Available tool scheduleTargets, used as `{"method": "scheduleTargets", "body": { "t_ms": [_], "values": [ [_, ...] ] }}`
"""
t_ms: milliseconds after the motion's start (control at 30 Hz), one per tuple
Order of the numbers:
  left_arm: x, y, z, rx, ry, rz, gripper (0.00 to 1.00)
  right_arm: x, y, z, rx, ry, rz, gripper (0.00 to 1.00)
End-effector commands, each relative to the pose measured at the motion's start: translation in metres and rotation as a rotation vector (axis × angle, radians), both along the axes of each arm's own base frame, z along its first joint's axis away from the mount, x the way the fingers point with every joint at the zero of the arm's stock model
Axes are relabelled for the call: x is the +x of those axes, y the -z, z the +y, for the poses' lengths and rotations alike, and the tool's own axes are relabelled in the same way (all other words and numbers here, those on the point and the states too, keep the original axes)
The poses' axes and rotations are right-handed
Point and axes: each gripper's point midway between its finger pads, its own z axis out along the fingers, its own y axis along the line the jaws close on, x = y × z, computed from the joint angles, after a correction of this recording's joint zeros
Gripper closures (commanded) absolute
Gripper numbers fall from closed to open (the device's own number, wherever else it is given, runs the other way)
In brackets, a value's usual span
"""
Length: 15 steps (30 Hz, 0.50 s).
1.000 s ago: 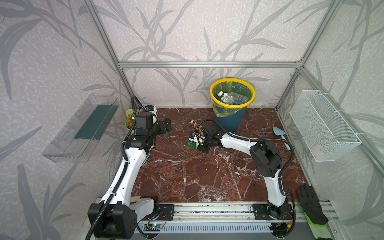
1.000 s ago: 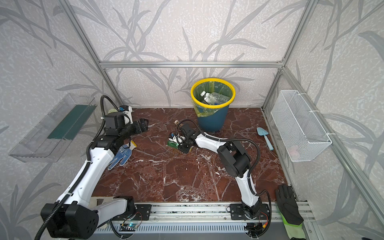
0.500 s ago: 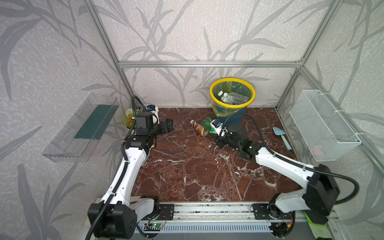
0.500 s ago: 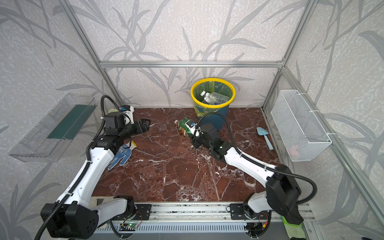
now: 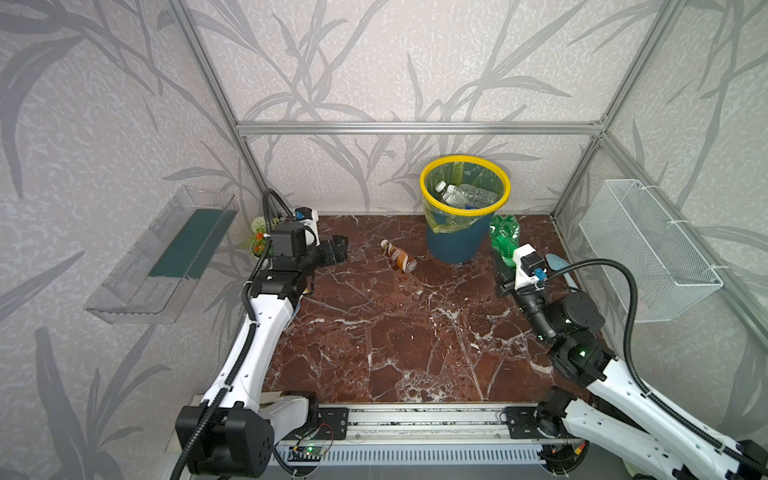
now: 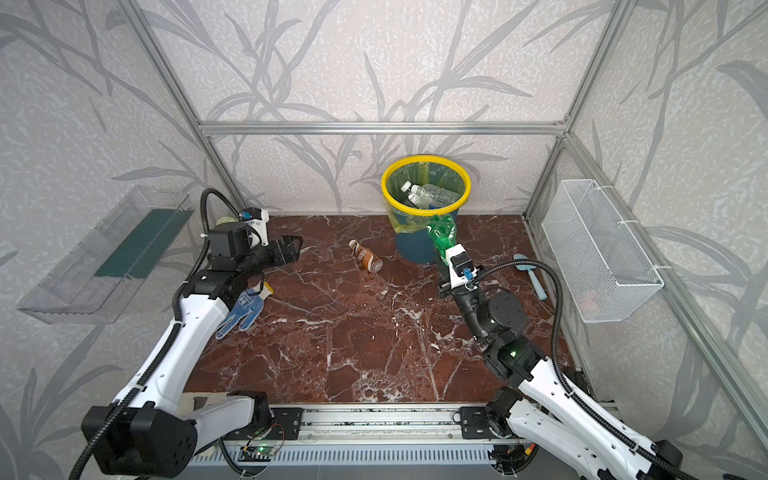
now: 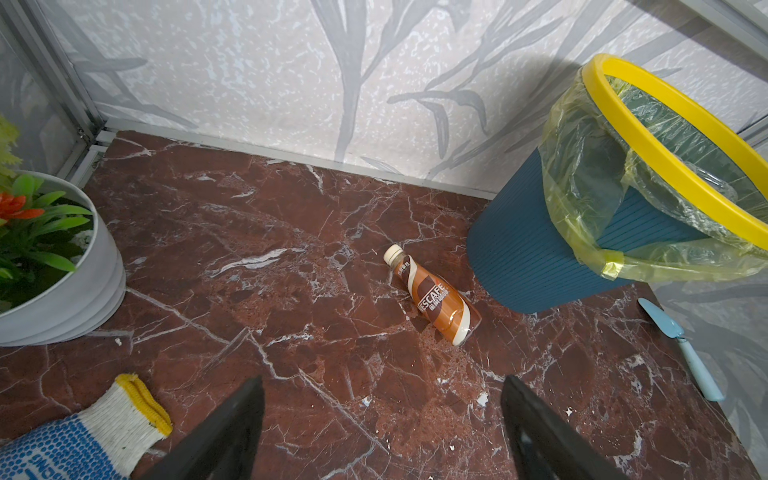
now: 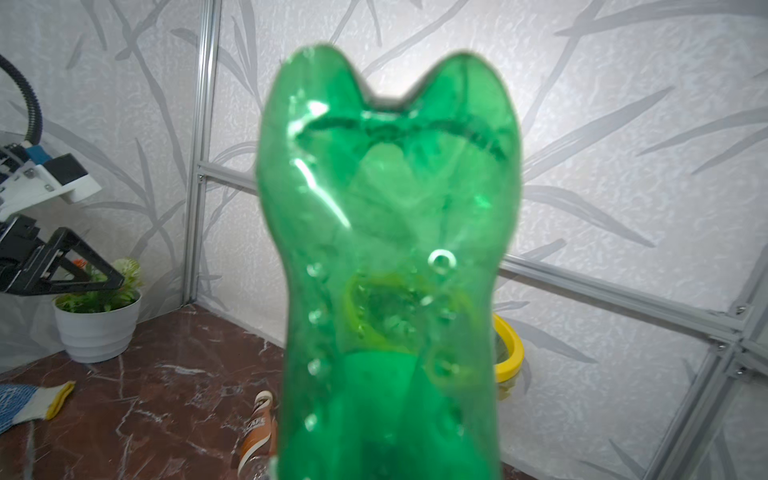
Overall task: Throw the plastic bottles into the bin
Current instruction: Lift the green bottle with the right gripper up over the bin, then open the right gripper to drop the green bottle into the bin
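My right gripper (image 5: 503, 266) is shut on a green plastic bottle (image 5: 504, 237) and holds it base-up in the air, just right of the bin (image 5: 453, 245). The green bottle (image 8: 386, 270) fills the right wrist view and hides the fingers. The bin is dark blue with a yellow rim, and clear bottles (image 6: 430, 194) lie inside it. A brown bottle (image 5: 399, 256) lies on the floor left of the bin (image 7: 523, 257). The brown bottle (image 7: 432, 295) is ahead of my left gripper (image 7: 382, 380), which hangs open and empty at the far left (image 5: 338, 249).
A light-blue trowel (image 6: 530, 276) lies on the floor at the right. A blue-dotted glove (image 6: 241, 309) lies beside the left arm. A white flower pot (image 7: 62, 291) stands in the back left corner. A wire basket (image 5: 648, 249) hangs on the right wall, a clear shelf (image 5: 166, 257) on the left.
My right arm has swung from the middle of the floor to the right, lifting the green bottle up beside the bin. The left arm has hardly moved.
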Motion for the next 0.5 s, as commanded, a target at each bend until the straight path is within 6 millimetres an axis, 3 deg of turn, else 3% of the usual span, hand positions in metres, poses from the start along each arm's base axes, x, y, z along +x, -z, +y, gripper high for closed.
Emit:
{"method": "scheduleTargets", "body": {
  "t_ms": [0,133,200,267,367,467],
  "values": [
    [-0.002,-0.010,-0.004,0.001,0.025,-0.046,0.12,0.017,-0.044,-0.010,0.030,0.084,-0.076,0.68],
    [-0.005,-0.014,-0.005,0.003,0.030,-0.060,0.12,0.103,-0.068,0.004,0.079,0.068,0.129,0.68],
    [-0.006,-0.015,-0.006,0.004,0.034,-0.064,0.12,0.168,-0.058,0.020,0.035,0.028,0.356,0.51],
    [-0.007,-0.016,-0.007,0.003,0.038,-0.065,0.12,0.215,-0.019,0.032,-0.018,0.001,0.603,0.37],
    [-0.010,-0.018,-0.008,0.022,0.043,-0.064,0.12,0.243,0.004,0.034,-0.021,0.038,0.716,0.16],
    [-0.013,-0.017,-0.009,0.055,0.039,-0.067,0.12,0.247,0.000,0.026,0.045,0.050,0.611,0.07]
  ]
}}
